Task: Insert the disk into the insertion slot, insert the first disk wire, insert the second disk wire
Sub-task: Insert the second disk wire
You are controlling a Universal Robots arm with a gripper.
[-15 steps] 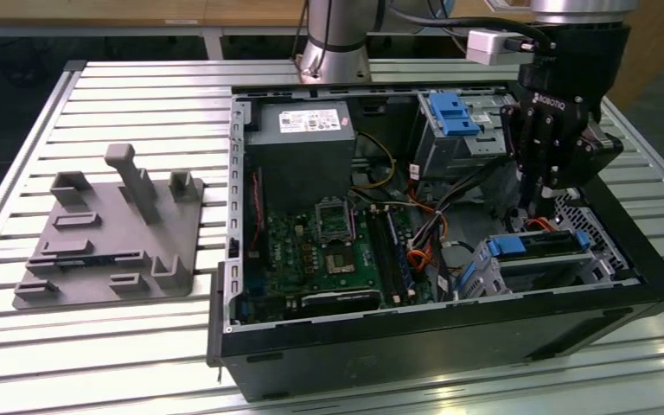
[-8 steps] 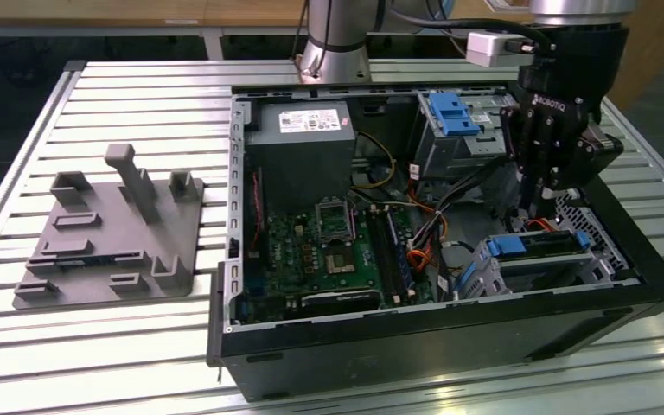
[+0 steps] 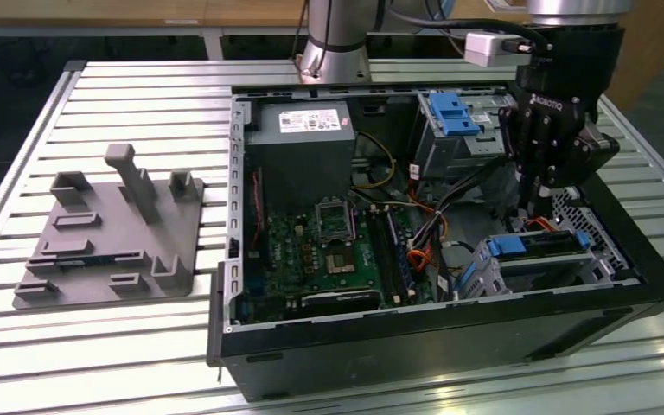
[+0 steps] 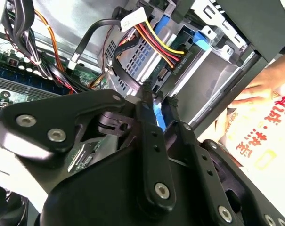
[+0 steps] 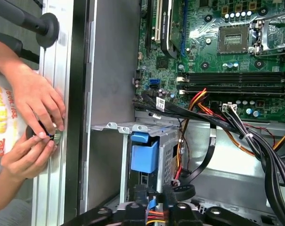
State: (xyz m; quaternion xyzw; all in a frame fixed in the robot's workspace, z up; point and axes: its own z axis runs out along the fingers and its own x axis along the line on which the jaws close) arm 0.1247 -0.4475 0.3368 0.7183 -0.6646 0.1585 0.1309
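**Second wrist view: jaws narrow just beside the seated disk**

Second wrist view first: the gripper (image 4: 160, 100) holds its jaws narrow, with a sliver of bright blue plastic (image 4: 157, 115) in the gap. I cannot tell whether they pinch it. Just past the jaws, a bundle of red, yellow and black wires (image 4: 163, 42) runs to a black connector against a silver metal wall.

In the exterior view the gripper (image 3: 536, 212) reaches down into the open computer case (image 3: 424, 346). Beside the jaws lies the disk (image 3: 534, 245), flat inside the insertion slot (image 3: 552, 272), with its blue carrier showing at both ends. The slot sits in a corner of the case, close beside the jaws.

A little farther from the jaws, loose orange and black cables (image 3: 424, 251) lie between the slot and the motherboard (image 3: 321, 259). Farther off stands the taller cage with a blue latch (image 3: 453, 117). The grey power supply box (image 3: 303, 138) is beyond that.

In the first wrist view a person's hands (image 5: 36, 106) rest outside the case wall, well apart from the jaws, closed around a small round object.

Farthest from the jaws, outside the case, a grey moulded fixture (image 3: 113, 233) sits on the slatted metal table (image 3: 136, 86).
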